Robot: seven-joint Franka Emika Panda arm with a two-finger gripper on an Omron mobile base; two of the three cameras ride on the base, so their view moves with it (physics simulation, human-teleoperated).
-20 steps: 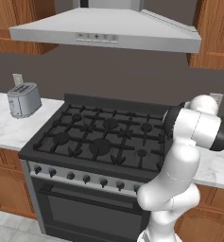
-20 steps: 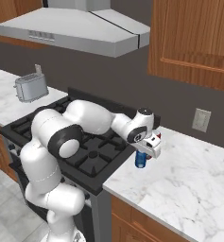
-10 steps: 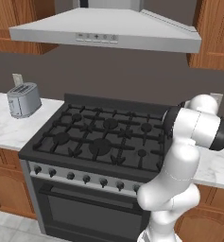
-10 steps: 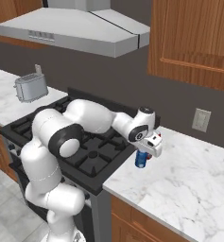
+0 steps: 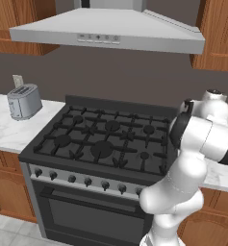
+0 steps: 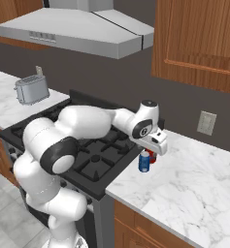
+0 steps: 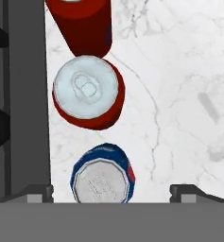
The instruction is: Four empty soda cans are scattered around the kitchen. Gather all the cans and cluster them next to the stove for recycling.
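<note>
The tool [image 7: 111,190] hangs above the marble desk [image 6: 194,184] with its jaws spread wide, holding nothing; a blue can [image 7: 102,175] stands upright below the fingertips without touching either. Two red cans [image 7: 89,92] stand in a row just beyond it, close to one another. All three cans sit on the desk just beside the right edge of the stove [image 5: 106,144].

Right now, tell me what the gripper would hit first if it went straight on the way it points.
Probably the blue can: it stands upright below the open gripper fingertips. Depth is unclear. Beside it lies bare marble counter.
</note>
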